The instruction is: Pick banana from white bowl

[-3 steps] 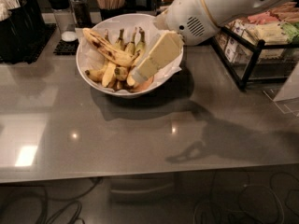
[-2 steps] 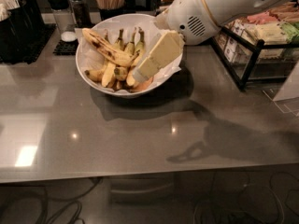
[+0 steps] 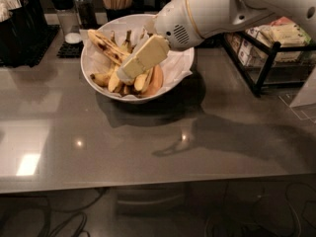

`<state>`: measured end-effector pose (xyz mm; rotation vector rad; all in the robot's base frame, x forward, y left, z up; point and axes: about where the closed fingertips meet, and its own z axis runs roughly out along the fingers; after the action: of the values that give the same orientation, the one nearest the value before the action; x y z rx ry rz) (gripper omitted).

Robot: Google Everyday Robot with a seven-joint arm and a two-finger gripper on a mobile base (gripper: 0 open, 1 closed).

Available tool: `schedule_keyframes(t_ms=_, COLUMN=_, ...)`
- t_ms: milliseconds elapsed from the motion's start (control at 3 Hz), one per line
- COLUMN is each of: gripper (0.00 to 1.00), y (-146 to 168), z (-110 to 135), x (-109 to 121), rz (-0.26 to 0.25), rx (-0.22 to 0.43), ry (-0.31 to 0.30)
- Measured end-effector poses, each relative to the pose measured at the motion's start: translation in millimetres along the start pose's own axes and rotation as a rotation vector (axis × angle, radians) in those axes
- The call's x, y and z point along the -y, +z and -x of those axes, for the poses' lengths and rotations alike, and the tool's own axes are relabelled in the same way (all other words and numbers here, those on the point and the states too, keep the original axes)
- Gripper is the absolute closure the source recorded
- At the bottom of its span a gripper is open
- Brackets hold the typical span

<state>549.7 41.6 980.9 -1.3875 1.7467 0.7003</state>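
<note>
We see the white arm's cream-coloured end effector (image 3: 127, 73) slanting down into the large round white paper-lined bowl (image 3: 180, 68) on the glossy grey surface (image 3: 148, 147). We cannot tell whether it is wide, narrow or gripping anything. The long yellow banana with dark bruised patches (image 3: 106, 44) lies in the bowl's left-rear part, just beside the end effector.

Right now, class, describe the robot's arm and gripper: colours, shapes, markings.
The arm is smooth, rounded white casing with a dotted vent grille and a thin yellowish ring. The gripper, over the white bowl, is cream, flat and blocky.
</note>
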Motion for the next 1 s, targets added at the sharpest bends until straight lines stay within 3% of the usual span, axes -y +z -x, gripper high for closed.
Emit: schedule_keyframes(t_ms=1000, gripper=0.0, y=23, z=2, x=17, rz=-0.04, rx=0.072, ry=0.049)
